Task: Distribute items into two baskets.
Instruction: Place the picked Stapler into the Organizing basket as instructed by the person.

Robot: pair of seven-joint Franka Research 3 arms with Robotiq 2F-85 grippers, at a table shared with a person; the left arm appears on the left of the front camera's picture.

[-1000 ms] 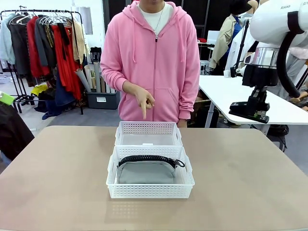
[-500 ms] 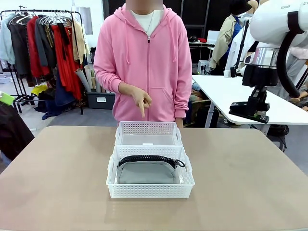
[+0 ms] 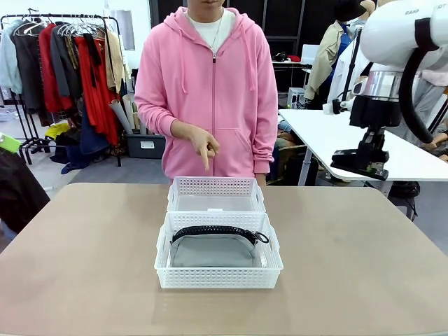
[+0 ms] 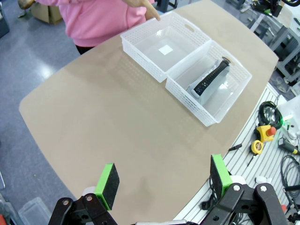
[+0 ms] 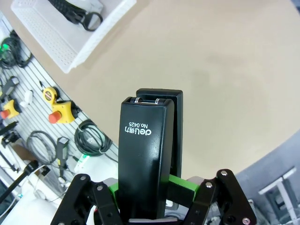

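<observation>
Two white lattice baskets stand end to end in the middle of the tan table. The near basket (image 3: 217, 278) holds the grey pouch (image 3: 213, 252), its black strap on top. The far basket (image 3: 215, 186) shows a bare floor. A person's hand (image 3: 205, 147) points down over it. High at the right, my right gripper (image 3: 369, 148) is shut on the black stapler (image 3: 355, 160), seen close up as the stapler (image 5: 143, 150) between green pads. My left gripper (image 4: 164, 177) hangs open high above the table, well off from the far basket (image 4: 140, 56) and near basket (image 4: 187, 101).
A person in a pink hoodie (image 3: 210, 91) stands at the far edge. A white table (image 3: 350, 140) stands behind on the right, a clothes rack (image 3: 63, 63) behind on the left. Tools and cables (image 5: 61, 110) lie beside the table on my side. Bare tabletop (image 3: 84, 252) flanks the baskets.
The person has shifted a little to the left, with the hand still pointing down. Neither gripper has changed, and the baskets and pouch have not moved.
</observation>
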